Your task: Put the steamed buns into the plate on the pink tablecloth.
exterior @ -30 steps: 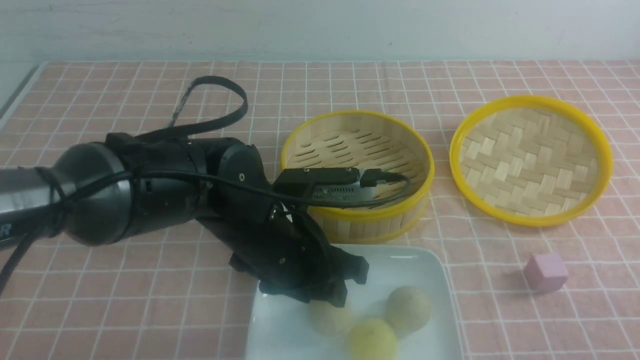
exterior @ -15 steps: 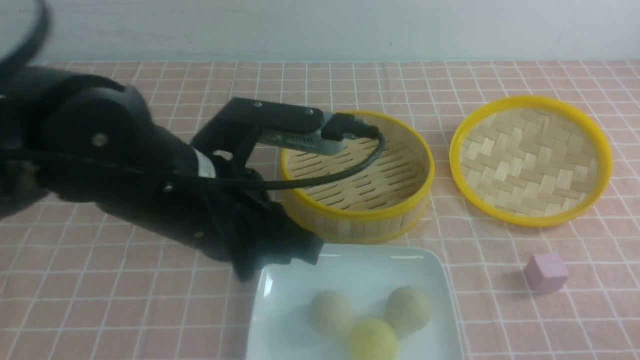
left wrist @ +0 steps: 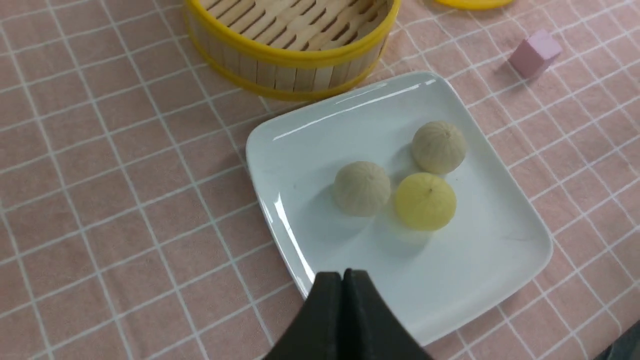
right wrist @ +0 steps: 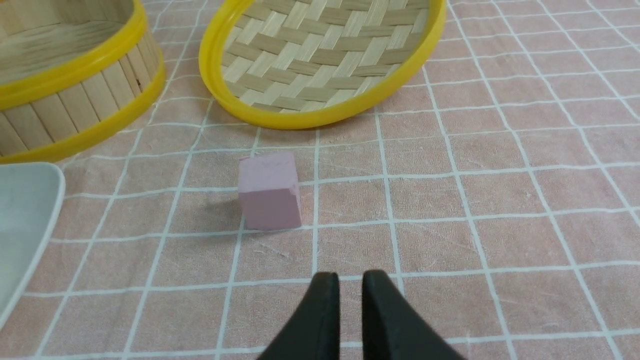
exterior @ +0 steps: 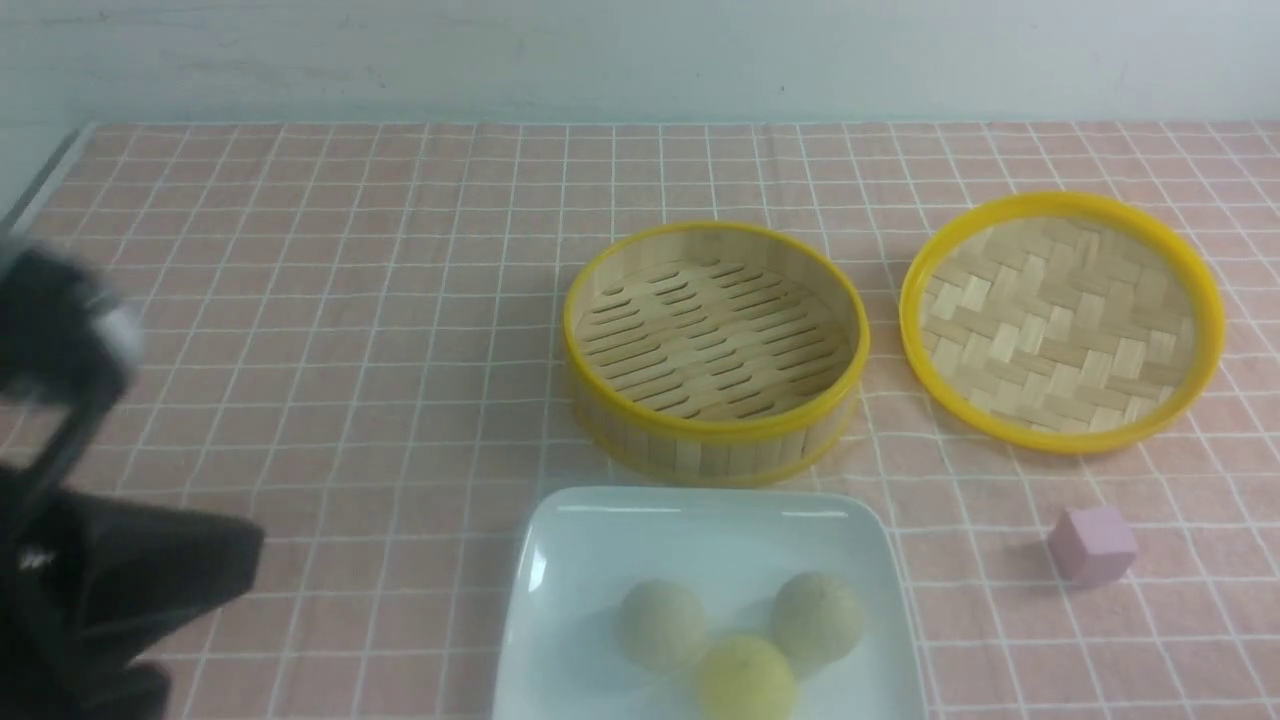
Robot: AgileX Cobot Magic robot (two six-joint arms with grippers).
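Observation:
Three steamed buns lie close together in the white plate [exterior: 700,540] on the pink tablecloth [exterior: 350,300]: a pale cream one [exterior: 660,625], a yellow one [exterior: 746,678] and a greenish-beige one [exterior: 817,618]. In the left wrist view, my left gripper [left wrist: 342,274] hangs shut and empty over the plate's near edge [left wrist: 450,280], apart from the cream bun [left wrist: 361,188]. My left arm [exterior: 100,580] is a dark blur at the far left. My right gripper [right wrist: 350,276] has its fingers a little apart, with nothing between them.
An empty bamboo steamer [exterior: 715,340] stands behind the plate, and its woven lid [exterior: 1060,320] lies to the right. A small pink cube [exterior: 1090,545] sits right of the plate, just ahead of my right gripper. A plate corner [right wrist: 25,215] shows in the right wrist view.
My left arm has pulled back from the plate to the front left and its gripper has shut empty. The three buns have stayed in the plate.

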